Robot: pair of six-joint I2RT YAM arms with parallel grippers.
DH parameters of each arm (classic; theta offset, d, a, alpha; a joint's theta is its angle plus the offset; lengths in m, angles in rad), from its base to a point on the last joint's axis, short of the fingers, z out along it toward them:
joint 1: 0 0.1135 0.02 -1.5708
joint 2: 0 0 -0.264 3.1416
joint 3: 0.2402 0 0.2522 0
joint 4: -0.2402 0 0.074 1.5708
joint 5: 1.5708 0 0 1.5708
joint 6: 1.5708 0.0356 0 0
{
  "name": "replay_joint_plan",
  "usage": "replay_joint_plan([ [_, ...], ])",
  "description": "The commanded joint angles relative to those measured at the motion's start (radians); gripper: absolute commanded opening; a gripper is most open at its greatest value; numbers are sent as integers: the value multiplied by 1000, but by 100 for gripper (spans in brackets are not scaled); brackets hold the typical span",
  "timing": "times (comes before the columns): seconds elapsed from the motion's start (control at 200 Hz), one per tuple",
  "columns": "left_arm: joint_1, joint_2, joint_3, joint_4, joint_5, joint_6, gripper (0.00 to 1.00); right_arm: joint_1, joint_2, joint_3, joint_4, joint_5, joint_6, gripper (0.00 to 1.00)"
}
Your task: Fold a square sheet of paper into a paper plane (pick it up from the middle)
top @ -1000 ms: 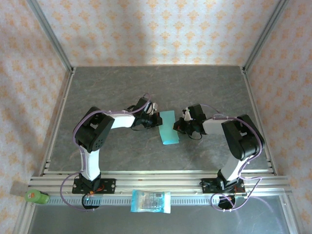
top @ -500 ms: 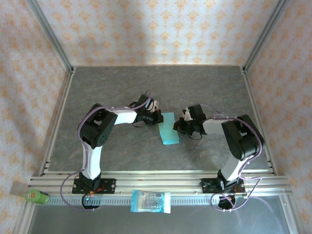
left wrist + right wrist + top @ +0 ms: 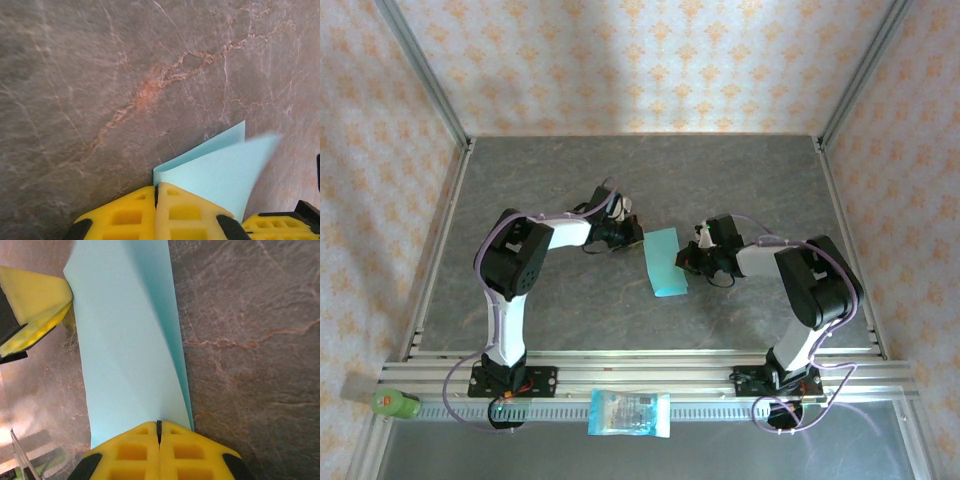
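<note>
Grey marbled table (image 3: 570,180), walled on 3 sides by orange-patterned paper.

- Sheet of paper (image 3: 665,263): light teal, folded into a narrow strip, lying near mid-table between the 2 arms, long side running front to back. The right wrist view shows 1 diagonal crease across it. The left wrist view shows 1 flap raised off the table, its tip blurred.
- Left gripper (image 3: 156,190): yellow fingers pressed together, no gap. The paper's near corner sits right at the fingertips; cannot tell whether it is pinched or only touched. Seen from above, it stands at the strip's far left corner.
- Right gripper (image 3: 159,424): fingers likewise closed tight, tips on the strip's right edge. Pinching or pressing down, cannot tell.
- From the right wrist, 1 yellow pad (image 3: 35,300) of the left gripper shows at the paper's far corner.
- Front rail: blue-and-white packet (image 3: 630,413) at centre, green object (image 3: 395,403) at the left end, both well apart from the paper.
</note>
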Motion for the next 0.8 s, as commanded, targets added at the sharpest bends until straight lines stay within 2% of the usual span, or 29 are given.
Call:
replay_joint_plan([
  [0.0,26,31,23,-14,-112,-19,0,-8,50,-68,-198,117,-4,0],
  [0.145,27,-23,23,-5,-114,-33,0,-9,48,-66,-200,116,-2,0],
  [0.385,-22,-99,15,33,-31,-11,0,-8,46,-62,-198,119,3,0],
  [0.56,-59,-39,28,43,18,-1,0,-8,52,-59,-198,121,6,0],
  [0.796,-46,50,62,38,-3,-7,0,-9,51,-60,-206,123,-4,0],
])
